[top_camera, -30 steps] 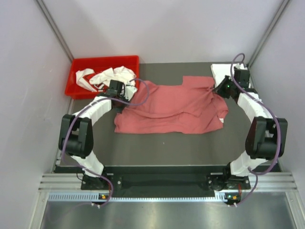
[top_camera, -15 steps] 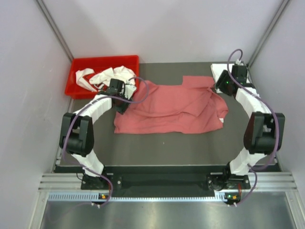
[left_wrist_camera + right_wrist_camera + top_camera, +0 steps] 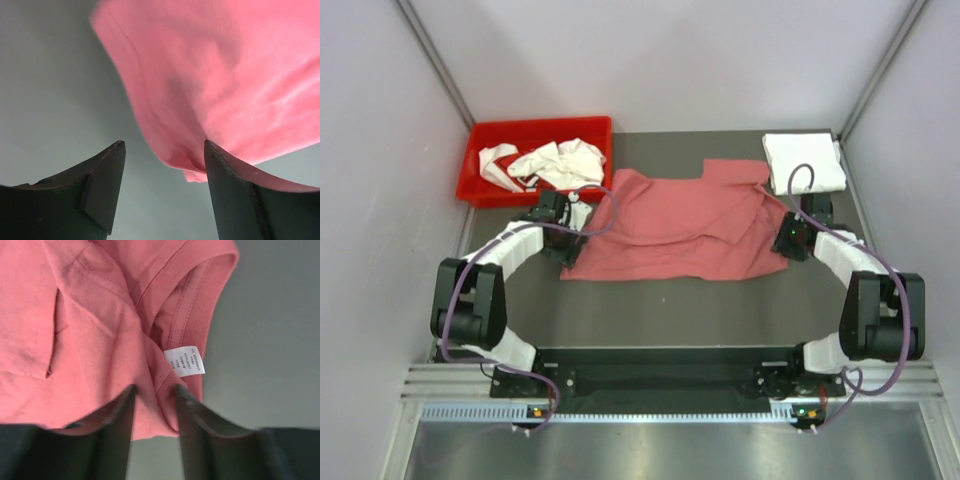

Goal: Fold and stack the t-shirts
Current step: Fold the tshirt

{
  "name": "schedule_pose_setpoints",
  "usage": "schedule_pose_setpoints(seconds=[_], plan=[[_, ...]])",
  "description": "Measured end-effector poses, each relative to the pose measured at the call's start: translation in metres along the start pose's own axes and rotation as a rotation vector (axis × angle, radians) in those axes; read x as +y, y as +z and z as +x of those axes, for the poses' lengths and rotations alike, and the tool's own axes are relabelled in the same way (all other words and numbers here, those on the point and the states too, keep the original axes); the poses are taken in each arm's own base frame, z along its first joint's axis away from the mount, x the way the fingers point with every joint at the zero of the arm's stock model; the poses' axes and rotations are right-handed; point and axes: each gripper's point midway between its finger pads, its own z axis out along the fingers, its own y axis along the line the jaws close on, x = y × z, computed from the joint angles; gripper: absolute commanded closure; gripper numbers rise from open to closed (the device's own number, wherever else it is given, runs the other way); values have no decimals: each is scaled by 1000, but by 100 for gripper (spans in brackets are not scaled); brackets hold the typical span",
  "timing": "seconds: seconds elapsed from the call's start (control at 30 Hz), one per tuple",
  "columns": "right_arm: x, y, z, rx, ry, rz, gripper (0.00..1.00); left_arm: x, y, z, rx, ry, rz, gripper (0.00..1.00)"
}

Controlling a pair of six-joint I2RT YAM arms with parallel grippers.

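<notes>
A red t-shirt (image 3: 680, 225) lies spread and wrinkled across the middle of the dark table (image 3: 670, 310). My left gripper (image 3: 563, 243) hangs open at its near left corner; in the left wrist view the jaws (image 3: 164, 146) are wide apart with the shirt's hem (image 3: 195, 172) just beside the right finger. My right gripper (image 3: 788, 240) is over the shirt's right side. Its fingers (image 3: 155, 390) stand a little apart above the collar fabric (image 3: 175, 315), close to the white label (image 3: 185, 361), gripping nothing. A folded white t-shirt (image 3: 804, 162) lies at the far right corner.
A red bin (image 3: 480, 135) at the far left holds crumpled white t-shirts (image 3: 555, 160). Grey walls close in on the left, right and back. Both arm bases sit on the black rail (image 3: 660, 375) at the near edge.
Both grippers let go of the shirt's far corners and opened, then moved toward the near side. The shirt's far edge still lies flat on the table.
</notes>
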Motion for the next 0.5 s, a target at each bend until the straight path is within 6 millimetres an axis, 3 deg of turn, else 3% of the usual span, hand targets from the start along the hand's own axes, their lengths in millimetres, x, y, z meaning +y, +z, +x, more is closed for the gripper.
schedule_pose_setpoints(seconds=[0.17,0.23,0.27,0.33,0.5], plan=[[3,6,8,37,-8,-23,90,-14,7,16,39,-45,82,46],[3,6,11,39,-9,-30,100,-21,7,15,34,-59,117,65],[3,6,13,39,-5,-32,100,-24,7,15,34,-61,130,73],[0,4,19,44,2,-31,100,-28,7,17,35,-68,152,100],[-9,-9,19,25,31,-25,100,-37,9,29,57,-54,195,100]])
